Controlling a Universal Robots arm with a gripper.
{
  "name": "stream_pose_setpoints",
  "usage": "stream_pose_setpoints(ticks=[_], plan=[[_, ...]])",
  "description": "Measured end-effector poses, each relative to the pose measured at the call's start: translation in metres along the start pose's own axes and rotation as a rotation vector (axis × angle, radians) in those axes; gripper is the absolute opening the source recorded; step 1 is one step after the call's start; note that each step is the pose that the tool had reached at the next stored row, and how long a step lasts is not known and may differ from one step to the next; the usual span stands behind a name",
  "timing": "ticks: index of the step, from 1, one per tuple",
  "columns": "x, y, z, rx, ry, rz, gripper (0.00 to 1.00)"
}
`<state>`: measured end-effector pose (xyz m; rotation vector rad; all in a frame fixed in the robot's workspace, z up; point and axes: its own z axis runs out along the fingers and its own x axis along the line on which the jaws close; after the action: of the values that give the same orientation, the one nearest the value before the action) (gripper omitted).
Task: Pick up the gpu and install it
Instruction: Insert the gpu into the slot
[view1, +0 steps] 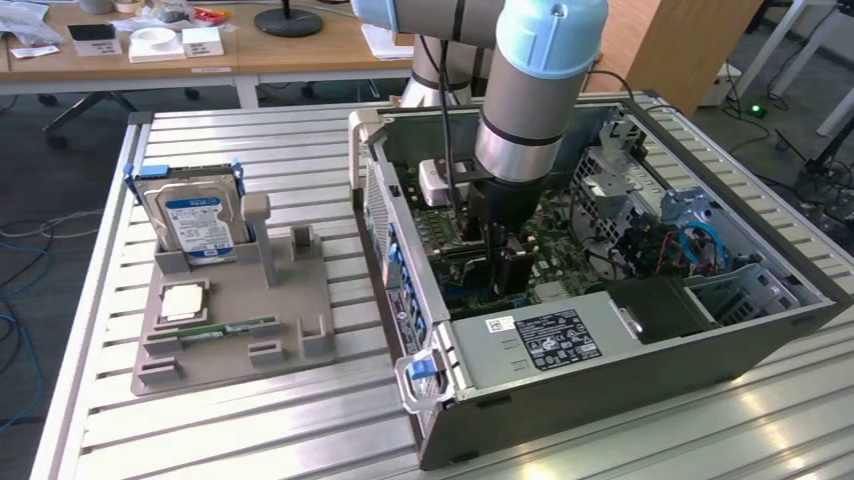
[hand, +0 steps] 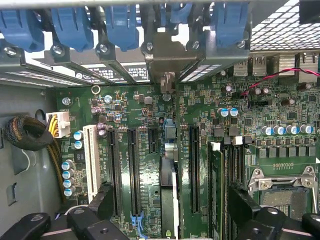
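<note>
Upright, thin green gpu (hand: 169, 200) edge-on

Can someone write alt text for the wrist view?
Looking down into an open computer case, the gpu stands edge-on in a motherboard slot, its metal bracket at the rear wall beneath blue retention clips. The open pincer straddles the card without gripping it.

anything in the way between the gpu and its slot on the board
Nothing visible does. The gpu stands edge-on on the motherboard inside the open claw, apparently already in its slot, with its bracket at the case's rear wall.
</note>
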<state>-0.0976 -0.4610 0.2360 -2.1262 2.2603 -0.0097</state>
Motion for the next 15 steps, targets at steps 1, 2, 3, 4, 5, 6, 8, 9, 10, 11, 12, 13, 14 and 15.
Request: stream_pose_setpoints(ticks=[1, 2, 3, 4, 5, 6, 8, 9, 10, 11, 12, 13, 14, 15], plan=[[0.0, 0.0, 0.0, 0.0, 0.0, 0.0, 0.99], [0.0, 0.0, 0.0, 0.0, 0.0, 0.0, 0.99], [0.0, 0.0, 0.0, 0.0, 0.0, 0.0, 0.99], [0.0, 0.0, 0.0, 0.0, 0.0, 0.0, 0.99], [0.0, 0.0, 0.0, 0.0, 0.0, 0.0, 0.99], [0.0, 0.0, 0.0, 0.0, 0.0, 0.0, 0.99], [0.0, 0.0, 0.0, 0.0, 0.0, 0.0, 0.99], [0.0, 0.0, 0.0, 0.0, 0.0, 0.0, 0.99], [0.0, 0.0, -0.0002, 0.0, 0.0, 0.0, 0.99], [0.0, 0.0, -0.0009, -0.0001, 0.0003, 0.0, 0.99], [0.0, -0.0001, -0.0019, -0.0001, 0.0001, 0.0, 0.99], [-0.0001, -0.0001, -0.0033, 0.0, 0.0001, 0.0, 0.99], [-0.0001, -0.0001, -0.0054, 0.0, 0.0001, 0.0, 0.99], [-0.0002, -0.0002, -0.0076, 0.0, 0.0001, 0.0, 0.99]])
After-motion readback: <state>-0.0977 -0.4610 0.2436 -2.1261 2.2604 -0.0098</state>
